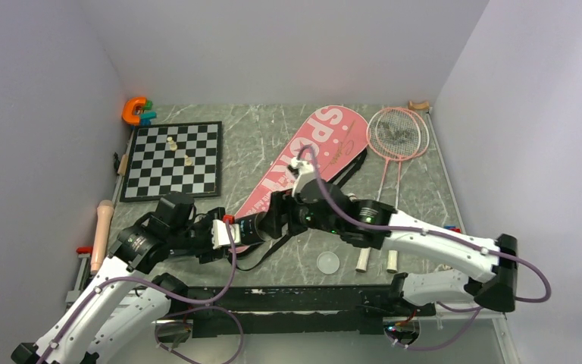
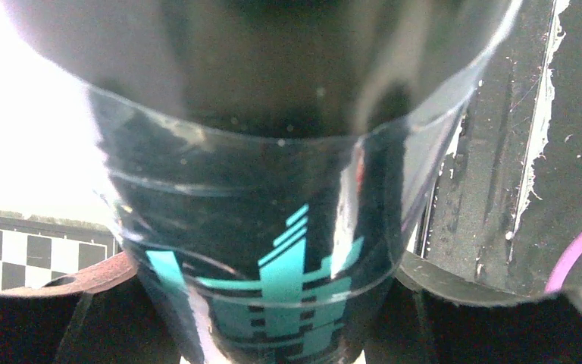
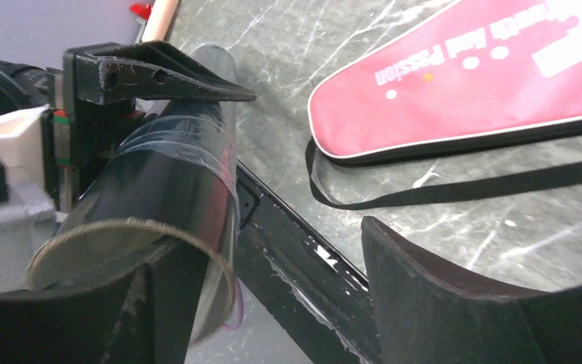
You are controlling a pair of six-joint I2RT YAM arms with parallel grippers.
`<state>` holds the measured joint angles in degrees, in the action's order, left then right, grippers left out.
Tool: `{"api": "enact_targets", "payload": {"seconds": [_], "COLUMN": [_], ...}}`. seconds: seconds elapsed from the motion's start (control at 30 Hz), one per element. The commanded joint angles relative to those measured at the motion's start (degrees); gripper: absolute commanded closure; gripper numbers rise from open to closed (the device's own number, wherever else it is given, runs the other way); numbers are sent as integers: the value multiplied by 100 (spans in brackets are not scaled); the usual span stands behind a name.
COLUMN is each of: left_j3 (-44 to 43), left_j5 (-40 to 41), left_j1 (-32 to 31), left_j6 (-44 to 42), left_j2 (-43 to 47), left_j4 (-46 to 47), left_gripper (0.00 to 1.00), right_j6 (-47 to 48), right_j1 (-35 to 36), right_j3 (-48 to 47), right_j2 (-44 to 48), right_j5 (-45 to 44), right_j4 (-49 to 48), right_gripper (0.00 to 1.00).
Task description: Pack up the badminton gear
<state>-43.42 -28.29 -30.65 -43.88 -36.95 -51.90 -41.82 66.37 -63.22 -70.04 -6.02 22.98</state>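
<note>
- While your left gripper (image 1: pixel 241 227) has its jaws clamped on the long black tube (image 2: pixel 273 227), the tube hangs roughly level over the worktop (image 1: pixel 273 129), near the pink bag (image 1: pixel 314 152).
- Right gripper (image 3: pixel 288 303): jaws apart and empty, beside the tube's open mouth.
- Step, by my reading: filling or capping the tube. A shuttlecock is partly in view behind the right arm.
- Next: close your right gripper.
- Both forearms reach inward, wrists meeting mid-worktop.

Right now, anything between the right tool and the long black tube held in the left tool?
Nothing visible. The long black tube, clear-wrapped, is clamped in the left tool, its open end right beside one finger of the open right tool. Between those fingers the pink bag, its black strap, the grey marbled table and its black edge rail show.
</note>
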Motion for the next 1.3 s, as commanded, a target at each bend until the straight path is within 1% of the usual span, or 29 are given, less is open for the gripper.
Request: {"api": "enact_targets", "payload": {"seconds": [0.0, 0.07, 0.17, 0.27, 0.4, 0.47, 0.57, 0.73, 0.97, 1.03, 1.1, 1.27], "left_j3": [-92, -67, -55, -39, -54, -74, -104, -116, -82, -88, -101, -114], "left_j5": [-189, -143, -85, -41, -39, -36, -44, -38, -42, -42, -36, -24], "left_j1": [17, 20, 22, 21, 19, 20, 18, 17, 20, 16, 16, 19], "left_j6": [-132, -141, -158, -140, -148, -148, -151, -149, -139, -150, -156, -157], "left_j2": [85, 87, 90, 99, 99, 75, 59, 73, 100, 102, 100, 100], "left_j4": [187, 216, 227, 249, 242, 239, 229, 200, 216, 211, 208, 176], "left_gripper": [100, 100, 100, 100, 100, 100, 100, 100, 100, 100, 100, 100], "right_j6": [-184, -332, -695, -1040, -1500, -1712, -1977, -2328, -2440, -2375, -2334, -2228], "right_j1": [-266, -471, -996, -1611, -2261, -2497, -2874, -3445, -4191, -4346, -4511, -4746], "right_j3": [-205, -159, 63, 540, 1300, 1827, 2352, 2828, 3206, 3180, 3147, 3212], "right_j2": [1067, 1562, 2138, 2519, 2650, 2648, 2570, 2245, 1728, 1452, 1180, 784], "right_j5": [-426, -500, -635, -650, -698, -686, -682, -771, -663, -612, -526, -462], "right_j4": [304, 595, 1209, 1719, 1991, 1858, 1474, 828, -269, -437, -540, -1008], "right_gripper": [21, 17, 8, 8, 8, 8, 10, 14, 23, 29, 33, 39]}}
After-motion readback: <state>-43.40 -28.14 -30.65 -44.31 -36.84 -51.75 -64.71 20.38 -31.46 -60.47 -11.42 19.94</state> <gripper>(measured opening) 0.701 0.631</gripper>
